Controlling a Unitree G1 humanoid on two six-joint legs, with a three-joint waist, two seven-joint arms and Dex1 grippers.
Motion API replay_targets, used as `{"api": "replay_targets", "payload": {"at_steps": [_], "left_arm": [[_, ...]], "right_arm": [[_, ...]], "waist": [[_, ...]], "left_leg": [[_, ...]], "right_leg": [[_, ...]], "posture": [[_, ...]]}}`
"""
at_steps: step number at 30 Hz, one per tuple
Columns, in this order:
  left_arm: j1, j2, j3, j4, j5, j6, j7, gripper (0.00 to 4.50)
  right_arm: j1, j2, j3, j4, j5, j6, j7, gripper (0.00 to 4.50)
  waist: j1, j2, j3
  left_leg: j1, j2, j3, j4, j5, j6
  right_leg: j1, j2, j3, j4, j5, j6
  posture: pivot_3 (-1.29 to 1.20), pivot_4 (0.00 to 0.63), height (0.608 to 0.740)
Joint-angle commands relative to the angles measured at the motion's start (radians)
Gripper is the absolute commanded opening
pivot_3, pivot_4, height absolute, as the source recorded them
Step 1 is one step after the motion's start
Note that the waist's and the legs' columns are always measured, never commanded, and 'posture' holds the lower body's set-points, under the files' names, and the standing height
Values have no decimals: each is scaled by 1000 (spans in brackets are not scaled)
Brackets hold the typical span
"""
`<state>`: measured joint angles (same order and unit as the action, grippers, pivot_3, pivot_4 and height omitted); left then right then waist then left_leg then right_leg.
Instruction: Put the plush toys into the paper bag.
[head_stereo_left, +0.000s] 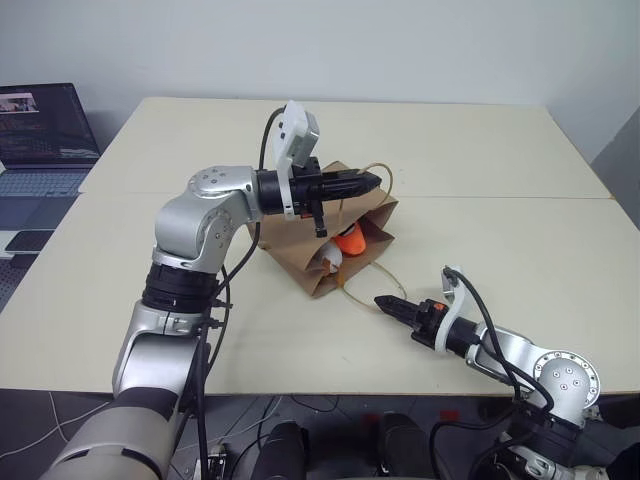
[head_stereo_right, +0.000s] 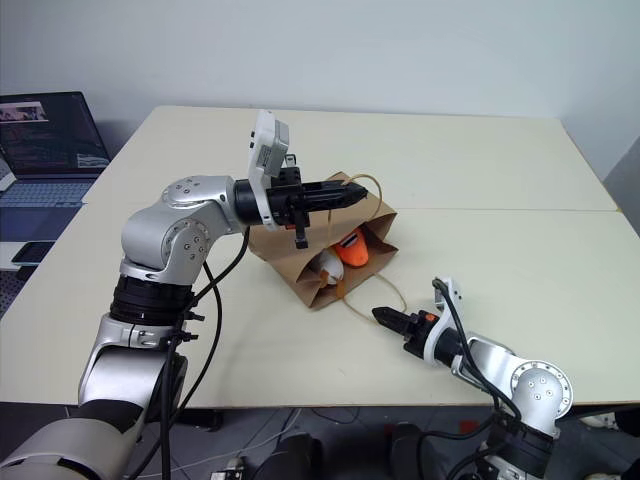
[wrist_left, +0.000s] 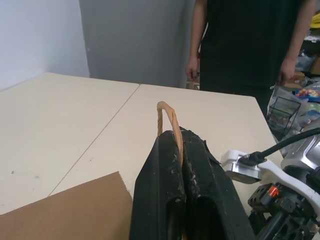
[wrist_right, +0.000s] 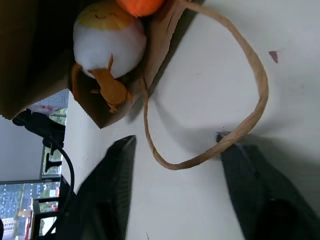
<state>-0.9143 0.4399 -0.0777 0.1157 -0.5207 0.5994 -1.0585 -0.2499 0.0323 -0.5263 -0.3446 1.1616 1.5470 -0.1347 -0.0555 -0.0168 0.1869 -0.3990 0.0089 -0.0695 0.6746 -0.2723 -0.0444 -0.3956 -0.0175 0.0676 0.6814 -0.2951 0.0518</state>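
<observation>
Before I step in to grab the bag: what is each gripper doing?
Left gripper: shut on the bag's upper handle.
Right gripper: open, holding nothing, straddling the lower handle.

We are seeing a matt, creased brown paper bag (head_stereo_left: 300, 250) lying on a smooth, matt pale tabletop (head_stereo_left: 131, 285). Its handles (wrist_right: 240, 125) are looking like rough twisted paper cord. Inside the bag, the white toy (wrist_right: 107, 42) and orange toy (head_stereo_left: 350, 240) are showing soft, fuzzy plush.
</observation>
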Motion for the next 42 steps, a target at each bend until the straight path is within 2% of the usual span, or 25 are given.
{"api": "replay_targets", "payload": {"at_steps": [1, 5, 12, 17, 22, 26, 31, 42], "left_arm": [[-8, 11, 24, -33, -5, -9, 0, 0], [-8, 15, 25, -34, -6, -6, -2, 0], [-17, 32, 35, -27, -7, -1, -7, 0], [-62, 71, 58, 11, -10, -9, -22, 0], [-108, 131, 55, 95, 32, -64, -79, 0], [-153, 151, 55, 189, 67, -118, -109, 0], [-201, 123, 47, 287, 96, -173, -129, 0], [-323, 33, 33, 444, 146, -257, -170, 0]], "right_arm": [[-13, -3, 10, -4, 49, -35, 3, 1467], [-19, -16, 22, 7, 63, -72, 0, 27], [-70, -75, 53, 17, 103, -140, 1, 27], [-214, -167, 54, 20, 342, -215, -125, 27], [-332, -336, 140, 42, 633, -374, -304, 27], [-399, -472, 215, 50, 788, -475, -361, 27], [-480, -551, 262, 59, 811, -534, -337, 27], [-539, -598, 303, 109, 811, -574, -337, 27]], "waist": [[0, 0, 0], [0, 0, 0], [-1, 0, 0], [-1, 1, 0], [-2, 1, 0], [1, 1, 0], [1, 0, 0], [5, 0, 0]], "left_leg": [[0, 0, 0, 0, 0, 0], [0, 0, 0, 0, 0, 0], [0, 0, 1, 0, 0, 0], [-1, 0, 1, 0, 0, 0], [-1, 0, 1, -2, 0, 0], [-3, 0, 3, -4, 0, 0], [-7, 1, 5, -4, 0, 0], [-16, 1, -1, -2, 0, 0]], "right_leg": [[0, 0, 0, 0, 0, 0], [0, 0, 0, 0, 0, 0], [0, 0, 1, 0, 0, 0], [-1, 0, 1, 0, 0, 0], [-2, 0, 1, 0, 0, 0], [-5, -1, 1, 0, 0, 0], [-10, -1, 1, 0, 0, 0], [-14, -2, -2, 0, 0, 0]], "posture": [[0, 150, 740], [0, 150, 740], [0, 150, 740], [0, 150, 740], [0, 150, 740], [0, 150, 740], [0, 150, 740], [0, 150, 740]]}}
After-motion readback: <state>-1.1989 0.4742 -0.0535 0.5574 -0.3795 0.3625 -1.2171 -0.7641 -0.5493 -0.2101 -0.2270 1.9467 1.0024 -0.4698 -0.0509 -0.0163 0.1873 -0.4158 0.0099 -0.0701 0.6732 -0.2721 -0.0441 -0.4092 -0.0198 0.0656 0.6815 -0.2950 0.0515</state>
